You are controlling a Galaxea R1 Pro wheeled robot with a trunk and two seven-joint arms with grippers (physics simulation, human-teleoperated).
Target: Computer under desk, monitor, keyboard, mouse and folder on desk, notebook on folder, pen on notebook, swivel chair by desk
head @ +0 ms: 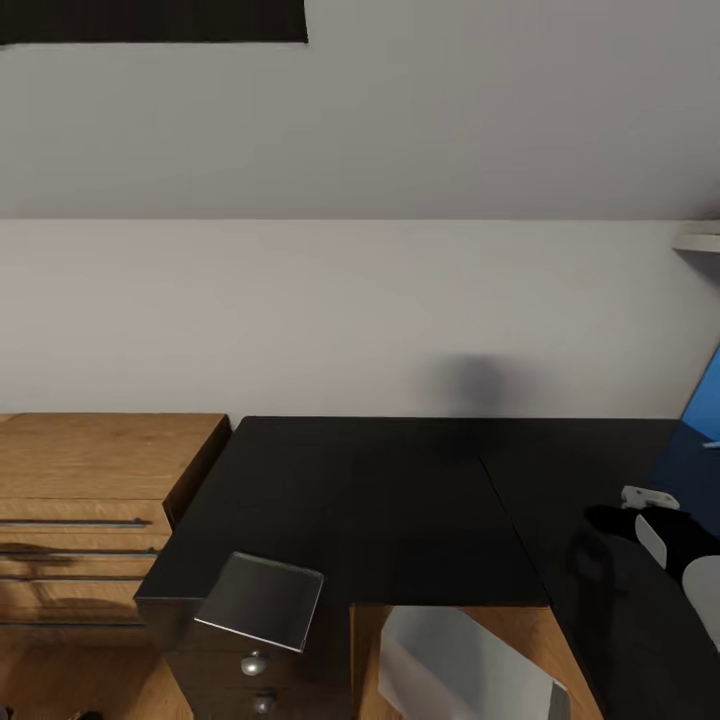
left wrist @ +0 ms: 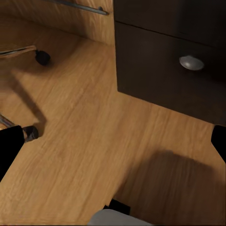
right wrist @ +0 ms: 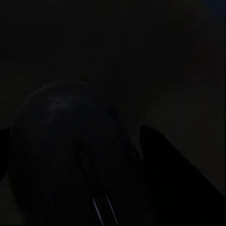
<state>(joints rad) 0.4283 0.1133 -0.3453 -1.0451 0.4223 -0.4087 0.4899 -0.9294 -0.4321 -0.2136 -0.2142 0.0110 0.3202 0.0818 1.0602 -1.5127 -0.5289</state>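
Black desk [head: 380, 500] — grey folder [head: 262, 600] overhanging its corner

The desk [head: 380, 500] is black and L-shaped, and it takes the middle and lower right of the head view, with its top flat against the pale wall. A grey folder [head: 262, 600], thin and square, lies tilted on the front left corner of the desk, in the lower left part of the frame, above the drawers with round metal knobs. At the far right edge a bright blue screen, the monitor [head: 705, 405], stands on the desk. In the right wrist view a dark rounded mouse [right wrist: 70, 141] lies close to the camera, between dark finger shapes, and it is hard to see more.
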